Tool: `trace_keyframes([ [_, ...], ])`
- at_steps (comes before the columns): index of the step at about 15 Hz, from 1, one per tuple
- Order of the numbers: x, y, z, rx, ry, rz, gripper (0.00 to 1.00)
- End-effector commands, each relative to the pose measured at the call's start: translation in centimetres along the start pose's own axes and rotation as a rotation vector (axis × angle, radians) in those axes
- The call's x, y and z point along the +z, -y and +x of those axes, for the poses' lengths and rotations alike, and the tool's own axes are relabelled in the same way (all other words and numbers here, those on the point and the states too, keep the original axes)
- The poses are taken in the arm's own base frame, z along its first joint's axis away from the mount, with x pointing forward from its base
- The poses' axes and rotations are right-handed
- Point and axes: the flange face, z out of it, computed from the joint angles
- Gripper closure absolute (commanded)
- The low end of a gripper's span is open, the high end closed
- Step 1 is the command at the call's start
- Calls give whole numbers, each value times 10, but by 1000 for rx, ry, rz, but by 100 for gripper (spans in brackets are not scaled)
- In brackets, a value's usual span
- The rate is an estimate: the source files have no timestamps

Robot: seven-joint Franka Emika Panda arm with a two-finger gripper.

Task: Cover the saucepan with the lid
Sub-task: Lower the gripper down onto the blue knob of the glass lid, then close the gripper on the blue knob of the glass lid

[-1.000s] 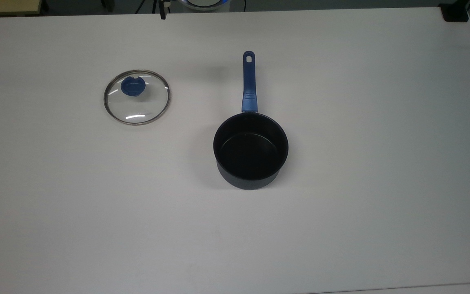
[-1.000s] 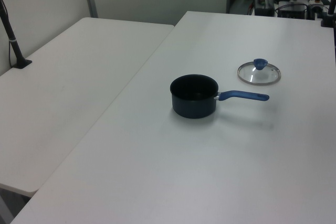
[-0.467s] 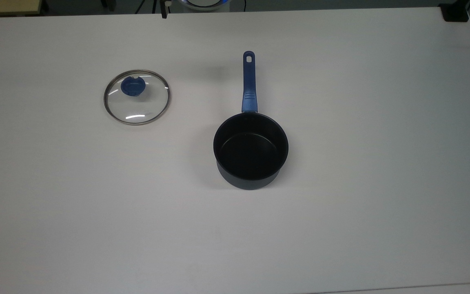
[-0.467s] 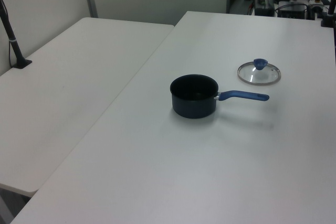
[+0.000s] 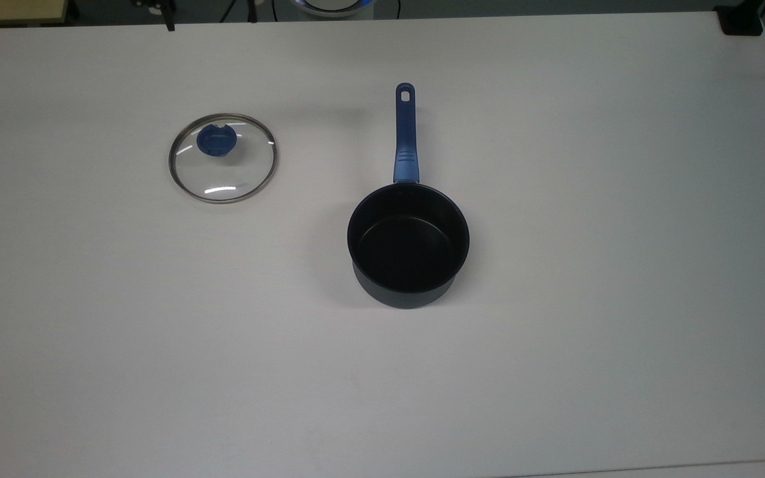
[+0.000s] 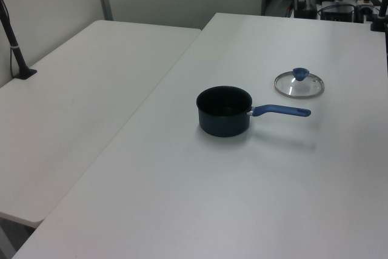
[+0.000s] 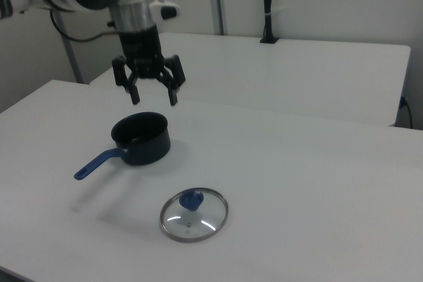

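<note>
Arm upright, end effector [image 7: 149, 90] pointing down, fingers spread, empty, in air; saucepan [image 7: 141, 138] mid-bench; lid [image 7: 194, 214] flat on bench [image 7: 317, 189], apart, nearer right view's front edge

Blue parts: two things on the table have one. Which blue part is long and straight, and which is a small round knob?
The long straight one is the saucepan handle. The small round knob sits on the clear glass lid lying apart from the pan.
</note>
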Motion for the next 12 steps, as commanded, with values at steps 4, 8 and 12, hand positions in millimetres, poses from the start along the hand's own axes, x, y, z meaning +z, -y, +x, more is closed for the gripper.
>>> trace_keyframes([
  [4, 122, -28, -28, 69, 34, -51, 0],
  [8, 194, -21, -26, 91, -10, -46, 0],
  [12, 246, -19, -21, 221, -46, 0, 0],
])
